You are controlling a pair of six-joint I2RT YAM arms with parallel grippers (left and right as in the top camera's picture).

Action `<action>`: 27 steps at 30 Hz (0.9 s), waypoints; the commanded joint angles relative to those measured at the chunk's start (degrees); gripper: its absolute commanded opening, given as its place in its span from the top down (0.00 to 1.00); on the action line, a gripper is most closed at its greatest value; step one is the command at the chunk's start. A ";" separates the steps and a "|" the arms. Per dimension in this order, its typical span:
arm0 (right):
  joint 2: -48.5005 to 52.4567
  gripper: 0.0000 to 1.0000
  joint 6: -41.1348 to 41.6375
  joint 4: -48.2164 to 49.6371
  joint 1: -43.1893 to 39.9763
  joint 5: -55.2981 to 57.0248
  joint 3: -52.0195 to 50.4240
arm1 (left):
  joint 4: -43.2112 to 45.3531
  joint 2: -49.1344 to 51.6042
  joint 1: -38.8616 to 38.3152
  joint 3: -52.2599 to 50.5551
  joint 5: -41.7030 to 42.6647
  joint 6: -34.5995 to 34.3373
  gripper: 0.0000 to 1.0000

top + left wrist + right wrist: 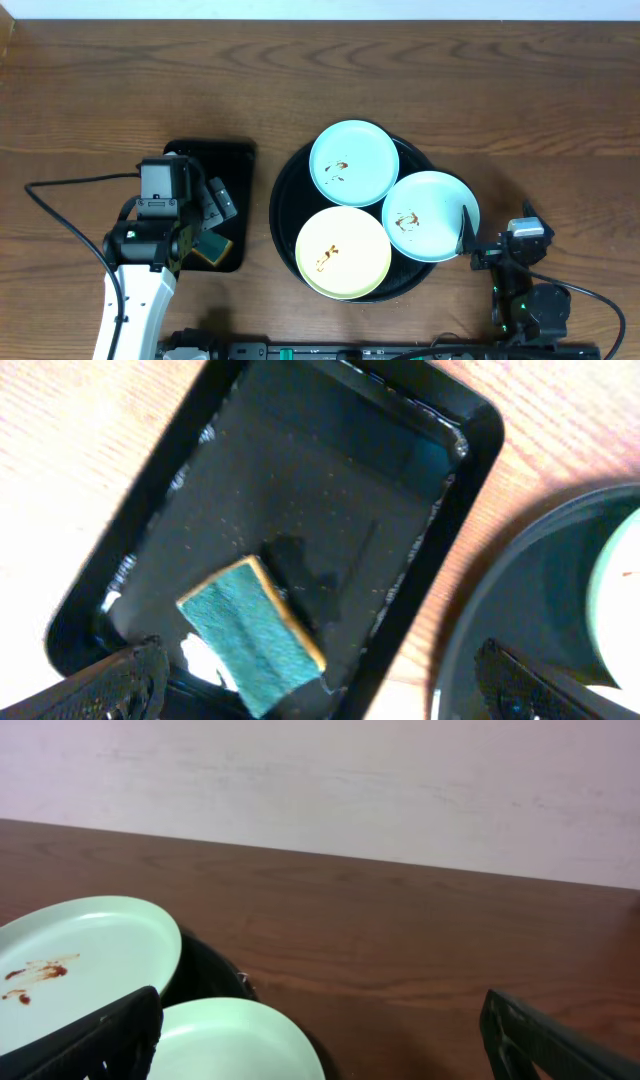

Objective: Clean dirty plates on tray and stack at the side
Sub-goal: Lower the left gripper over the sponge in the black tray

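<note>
Facing up, the plates (343, 252) rest, perhaps slightly tilted, on the tray (288, 192).

Three plates lie close together on a round tray (284, 205), right of centre on the bench (100, 90): the back plate (355, 162), the right plate (430, 215) reaching over the tray's rim, and the front plate (343, 252). Left of it, just apart, a rectangular tray (230, 160) holds a sponge (250, 632) at its near end.

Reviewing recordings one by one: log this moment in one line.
left gripper: open over sponge in rectangular tray | right gripper: open near blue plate | plates: three, smeared, on round tray | stacked: none
</note>
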 commanded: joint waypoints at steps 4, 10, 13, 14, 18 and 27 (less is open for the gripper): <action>-0.24 0.00 -0.70 -0.09 0.46 -0.02 -0.22 | -1.99 -0.15 0.17 1.42 8.28 -5.18 0.02; -0.24 0.01 -0.70 -0.09 0.46 -0.02 -0.22 | -5.49 -0.15 0.17 1.42 0.57 -30.62 0.06; -0.24 0.01 -0.70 -0.09 0.46 -0.02 -0.22 | -13.66 -0.13 0.17 1.42 -10.64 -43.67 0.02; -0.24 0.01 -0.72 -0.09 0.46 -0.02 -0.22 | -15.52 -0.13 0.17 1.42 -13.38 -45.48 0.02; -0.24 0.01 -0.72 -0.09 0.46 -0.02 -0.22 | -16.26 -0.15 0.17 1.42 -14.91 -45.53 0.02; -0.24 0.01 -0.70 -0.09 0.46 -0.02 -0.22 | -14.12 -0.13 0.17 1.36 -11.50 -46.82 0.02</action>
